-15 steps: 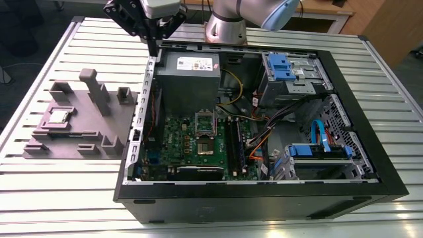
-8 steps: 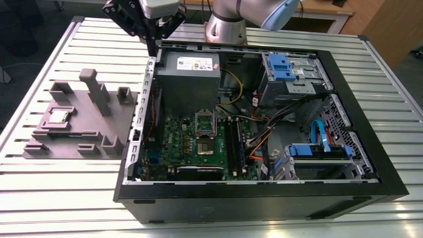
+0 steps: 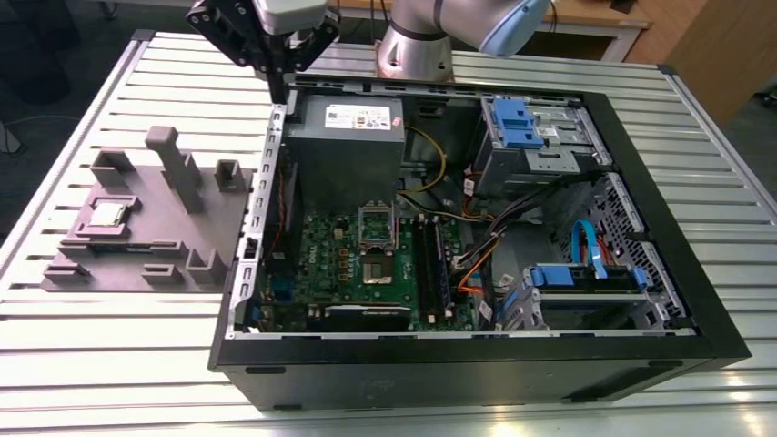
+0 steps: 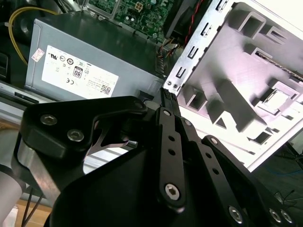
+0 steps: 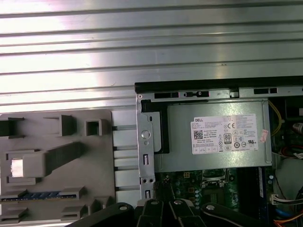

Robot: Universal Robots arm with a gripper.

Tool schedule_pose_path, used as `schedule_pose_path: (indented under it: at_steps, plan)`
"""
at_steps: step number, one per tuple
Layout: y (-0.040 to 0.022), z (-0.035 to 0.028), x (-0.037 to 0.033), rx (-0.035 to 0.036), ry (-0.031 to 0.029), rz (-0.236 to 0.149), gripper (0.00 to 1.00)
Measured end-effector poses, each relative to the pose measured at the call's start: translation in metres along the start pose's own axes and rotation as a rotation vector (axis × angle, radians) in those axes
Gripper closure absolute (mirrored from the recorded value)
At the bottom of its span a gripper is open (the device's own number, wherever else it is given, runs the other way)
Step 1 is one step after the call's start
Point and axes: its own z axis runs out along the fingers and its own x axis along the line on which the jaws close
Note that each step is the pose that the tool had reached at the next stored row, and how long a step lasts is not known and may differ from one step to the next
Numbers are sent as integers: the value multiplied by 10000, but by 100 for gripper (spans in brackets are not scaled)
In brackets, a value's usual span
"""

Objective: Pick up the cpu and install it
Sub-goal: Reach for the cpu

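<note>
cpu (image 3: 107,214) pick notes. My gripper (image 3: 280,89) has its jaws together on nothing and hangs over the back corner of the case (image 3: 486,355), by the power supply (image 3: 346,137). The cpu lies flat in a pocket of the grey tray (image 3: 182,237), on the exterior view's left of the case, well apart from me. Likely light, rigid, slick on top and fragile underneath, so pinch opposite edges gently.

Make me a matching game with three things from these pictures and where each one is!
Things:
1. cpu
2. gripper
3. grey metal box

Places:
A. inside the computer case
B. on the grey tray, outside the case
C. over the case's edge

Pairs: 1-B, 2-C, 3-A
</note>
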Motion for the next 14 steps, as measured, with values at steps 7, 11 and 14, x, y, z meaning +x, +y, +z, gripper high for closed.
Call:
schedule_pose_path:
  at_steps: [7, 11, 14]
  plan:
    - [-3, 1, 32, 0, 2, 0, 89]
    - [-5, 1, 68, -1, 2, 0, 89]
    - [-8, 0, 100, -3, 2, 0, 89]
